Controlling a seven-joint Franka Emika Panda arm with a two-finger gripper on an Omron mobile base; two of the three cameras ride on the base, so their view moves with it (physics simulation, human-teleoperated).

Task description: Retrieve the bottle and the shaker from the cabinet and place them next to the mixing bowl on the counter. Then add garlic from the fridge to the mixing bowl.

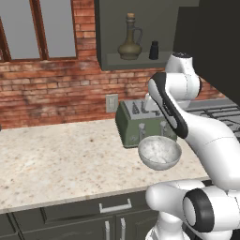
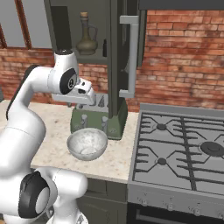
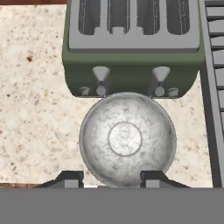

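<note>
The olive-brown bottle (image 1: 130, 40) (image 2: 87, 40) stands on the shelf of the open cabinet (image 1: 140, 63), with the small black shaker (image 1: 153, 50) (image 2: 105, 48) just right of it. Below, the pale grey mixing bowl (image 1: 159, 152) (image 2: 87, 143) (image 3: 127, 139) sits empty on the beige counter (image 1: 61, 159), right in front of a green toaster. My gripper (image 3: 112, 180) hangs above the bowl and points straight down. It is open, with nothing between its fingertips. The fridge and the garlic are out of view.
The green toaster (image 1: 140, 123) (image 3: 131, 48) stands against the bowl's far side. The cabinet door (image 2: 114, 57) swings out over the counter beside my arm, with its grey handle (image 2: 131, 57). A gas hob (image 2: 183, 148) lies to the right. A brick wall backs the counter.
</note>
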